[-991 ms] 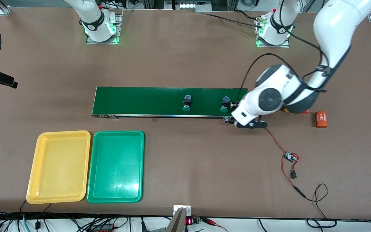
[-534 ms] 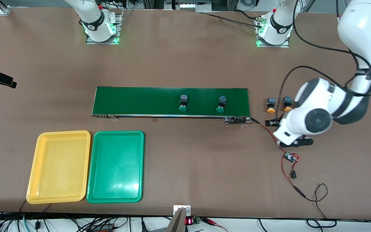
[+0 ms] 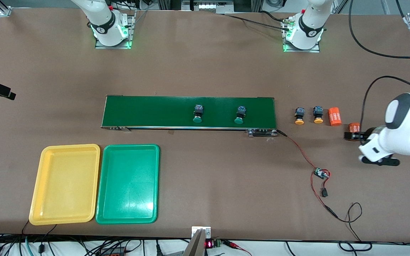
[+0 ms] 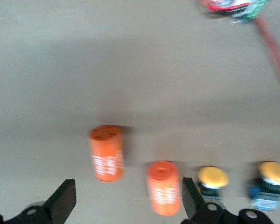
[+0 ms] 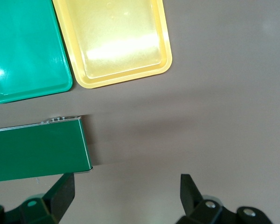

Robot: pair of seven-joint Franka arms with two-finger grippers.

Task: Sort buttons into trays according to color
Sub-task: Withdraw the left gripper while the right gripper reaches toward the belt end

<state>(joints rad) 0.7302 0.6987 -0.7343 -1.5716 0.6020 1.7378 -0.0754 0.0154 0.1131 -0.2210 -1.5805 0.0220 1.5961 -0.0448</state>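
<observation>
Two green buttons (image 3: 198, 115) (image 3: 240, 116) stand on the dark-green belt (image 3: 155, 106). Two yellow-orange buttons (image 3: 299, 116) (image 3: 318, 115) stand on the table off the belt's end toward the left arm; the left wrist view shows them too (image 4: 213, 179) (image 4: 272, 177). The yellow tray (image 3: 65, 184) and the green tray (image 3: 127, 183) lie side by side, nearer to the front camera than the belt, with nothing in them. My left gripper (image 3: 353, 136) (image 4: 126, 201) hangs open over the orange cylinders, holding nothing. My right gripper (image 5: 125, 192) is open over bare table beside the belt's end, at the left edge of the front view.
Two orange cylinders with white print (image 3: 335, 116) (image 3: 354, 127) lie beside the yellow-orange buttons. A small circuit board with red and black wires (image 3: 321, 173) trails from the belt's end toward the front camera. The right wrist view shows the yellow tray (image 5: 114, 42) and green tray (image 5: 25, 51).
My left arm has swung from the belt's end out toward its own end of the table, uncovering the yellow-orange buttons and a cylinder. The green buttons have drifted along the belt toward the right arm's end.
</observation>
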